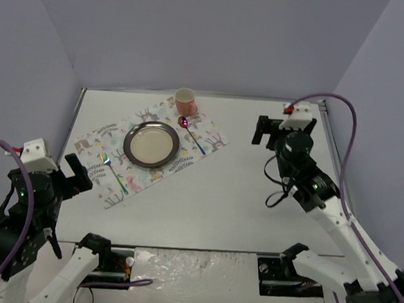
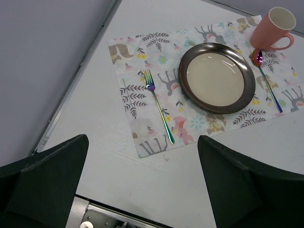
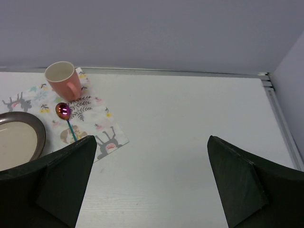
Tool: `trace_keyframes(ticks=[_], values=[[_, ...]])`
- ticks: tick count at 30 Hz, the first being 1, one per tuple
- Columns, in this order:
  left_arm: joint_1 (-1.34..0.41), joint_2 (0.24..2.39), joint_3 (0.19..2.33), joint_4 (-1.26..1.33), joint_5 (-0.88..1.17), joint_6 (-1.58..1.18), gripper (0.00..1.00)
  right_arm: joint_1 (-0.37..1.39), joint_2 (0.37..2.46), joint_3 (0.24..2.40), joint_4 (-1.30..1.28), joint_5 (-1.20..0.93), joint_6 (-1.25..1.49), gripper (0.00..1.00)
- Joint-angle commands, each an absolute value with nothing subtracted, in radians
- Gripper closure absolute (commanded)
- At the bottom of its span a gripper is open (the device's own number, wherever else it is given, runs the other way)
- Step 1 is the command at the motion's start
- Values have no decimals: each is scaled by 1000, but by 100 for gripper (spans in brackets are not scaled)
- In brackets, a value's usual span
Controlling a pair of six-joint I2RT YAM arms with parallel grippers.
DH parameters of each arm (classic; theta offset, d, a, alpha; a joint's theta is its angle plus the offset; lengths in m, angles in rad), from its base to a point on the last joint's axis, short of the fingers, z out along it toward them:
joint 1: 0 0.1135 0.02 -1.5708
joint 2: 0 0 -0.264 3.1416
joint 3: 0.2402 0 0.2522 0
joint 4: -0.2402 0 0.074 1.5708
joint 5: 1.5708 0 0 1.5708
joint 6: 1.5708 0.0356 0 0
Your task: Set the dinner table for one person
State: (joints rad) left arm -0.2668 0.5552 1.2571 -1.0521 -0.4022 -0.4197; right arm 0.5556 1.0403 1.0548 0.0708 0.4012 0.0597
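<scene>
While left claw [image 1: 78,173] and right claw [image 1: 264,131] are hanging open, empty, over matte white tabletop [image 1: 234,188], setting is looking done: brown-rimmed plate [image 1: 151,144], iridescent fork [image 1: 114,172], spoon [image 1: 192,137], pink mug [image 1: 185,100] resting on animal-print placemat [image 1: 95,144] between claws.

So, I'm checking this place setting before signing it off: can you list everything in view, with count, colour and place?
flat matte white tabletop: one, white, beneath everything
rectangular cloth placemat printed with animals and leaves: one, white with pastel print, lying askew on the tabletop's left half
round dark-rimmed plate: one, dark brown with cream centre, middle of the placemat
iridescent metal fork: one, rainbow, on the placemat left of the plate
iridescent metal spoon: one, rainbow with purple bowl, on the placemat right of the plate
pink ceramic mug: one, pink, upright at the placemat's far corner
left gripper: one, black, open, empty, near left
right gripper: one, black, open, empty, right side
</scene>
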Motion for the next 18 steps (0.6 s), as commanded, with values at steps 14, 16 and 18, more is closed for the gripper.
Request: trace_keyframes(ticks=[14, 16, 18], values=[[-265, 426, 1349, -1265, -364, -330, 3, 553, 371, 899, -166, 659, 136, 0], [-267, 419, 1353, -1267, -331, -336, 3, 552, 336, 885, -186, 664, 155, 0], [-267, 411, 1363, -1274, -292, -349, 3, 553, 296, 886, -220, 667, 165, 0]])
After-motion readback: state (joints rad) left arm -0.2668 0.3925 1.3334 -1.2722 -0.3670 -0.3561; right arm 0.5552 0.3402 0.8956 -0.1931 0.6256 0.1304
